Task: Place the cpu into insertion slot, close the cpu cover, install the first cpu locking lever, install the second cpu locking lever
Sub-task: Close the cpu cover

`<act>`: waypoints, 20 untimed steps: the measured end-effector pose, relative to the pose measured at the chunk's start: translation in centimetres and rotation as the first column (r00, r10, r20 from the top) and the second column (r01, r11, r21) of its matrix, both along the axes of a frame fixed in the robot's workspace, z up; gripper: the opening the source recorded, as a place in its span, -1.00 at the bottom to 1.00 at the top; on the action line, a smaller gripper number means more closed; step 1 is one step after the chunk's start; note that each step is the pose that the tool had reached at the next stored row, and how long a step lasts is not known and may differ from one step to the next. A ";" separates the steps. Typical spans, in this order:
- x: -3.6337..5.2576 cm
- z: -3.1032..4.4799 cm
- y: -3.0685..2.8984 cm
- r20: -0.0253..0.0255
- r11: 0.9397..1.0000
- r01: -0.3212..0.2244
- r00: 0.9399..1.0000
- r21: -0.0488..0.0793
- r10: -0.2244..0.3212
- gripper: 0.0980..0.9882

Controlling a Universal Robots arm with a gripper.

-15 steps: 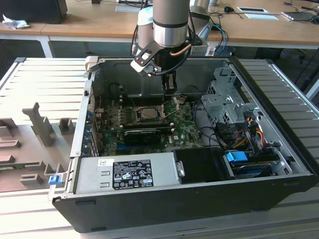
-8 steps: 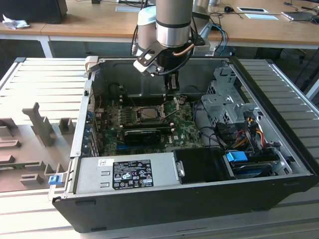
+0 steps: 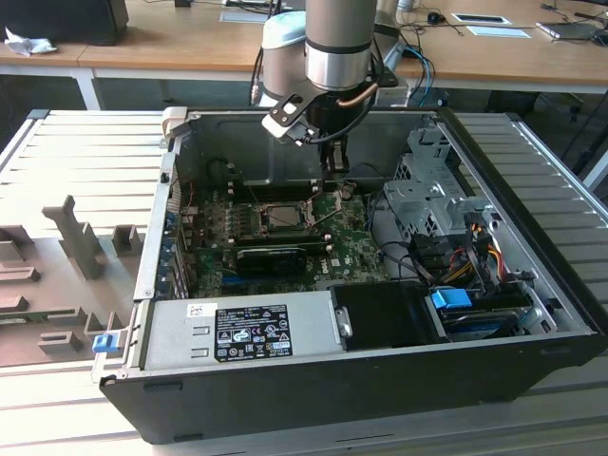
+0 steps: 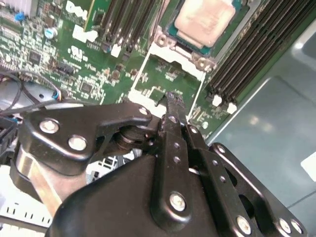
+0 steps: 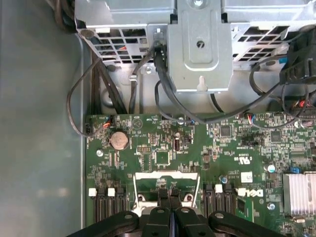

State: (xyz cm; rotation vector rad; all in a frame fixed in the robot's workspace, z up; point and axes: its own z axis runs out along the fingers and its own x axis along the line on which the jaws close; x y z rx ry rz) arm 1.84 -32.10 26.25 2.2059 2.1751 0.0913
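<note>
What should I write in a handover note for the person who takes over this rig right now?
The gripper: fingers together, tips in the air above the open cpu cover; no pinch on it.
The cpu: seated in the socket, metal top up.
The cpu cover: open, swung back over the motherboard.
Done: cpu placed. Left: cover, both locking levers.

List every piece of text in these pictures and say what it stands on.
power supply label, black with white print: too small to read.
white sticker beside that label: too small to read.
motherboard, white printed codes: too small to read.
brand mark, large white letters on the motherboard: a maker's logo, not quoted.
cpu, metal top: no marking can be made out.
</note>
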 end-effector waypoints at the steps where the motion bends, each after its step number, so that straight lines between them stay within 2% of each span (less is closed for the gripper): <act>1: 0.32 -0.01 0.01 0.000 1.000 0.000 1.000 0.000 0.000 -0.98; 6: 0.90 -0.24 0.01 0.000 1.000 0.000 1.000 0.000 0.000 -0.98; 8: 1.77 -0.39 0.01 -0.001 1.000 -0.019 1.000 0.000 0.019 -0.98; 15: 3.23 -0.66 0.14 -0.011 1.000 -0.028 1.000 0.000 0.028 -0.98; 16: 3.75 -0.76 0.18 -0.013 1.000 -0.030 0.999 0.001 0.030 -0.98; 20: 3.99 -1.23 0.20 -0.014 0.999 -0.032 0.999 0.000 0.032 -0.98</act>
